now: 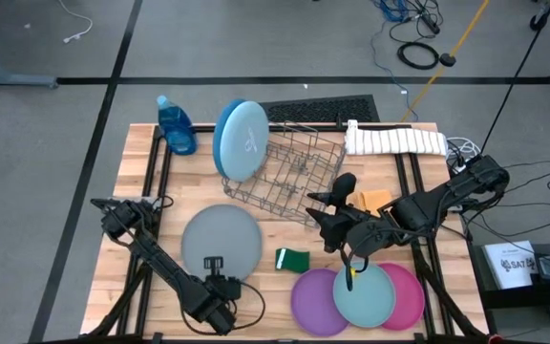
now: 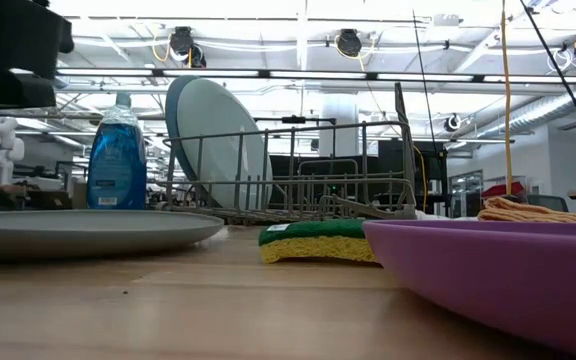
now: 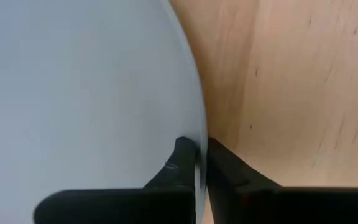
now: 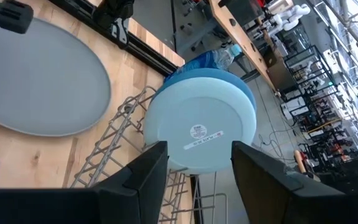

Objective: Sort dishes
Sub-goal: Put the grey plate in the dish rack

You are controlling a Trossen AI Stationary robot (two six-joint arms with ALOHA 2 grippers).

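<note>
With the left gripper (image 3: 196,165) clamped on the grey plate's (image 1: 220,239) near rim (plate lying flat), the rack (image 1: 289,172) lies beyond; the right gripper (image 4: 197,165) hangs open, empty.

The teal plate (image 1: 366,294) is covering the middle of the row, hiding part of the purple plate (image 1: 315,302) and part of the pink plate (image 1: 411,296). In the low view the purple plate is running off the right edge, and the grey plate (image 2: 73,231) off the left. Behind the pale-blue plate (image 4: 201,129) a deep-blue plate (image 4: 199,64) is showing only as a rim.
</note>
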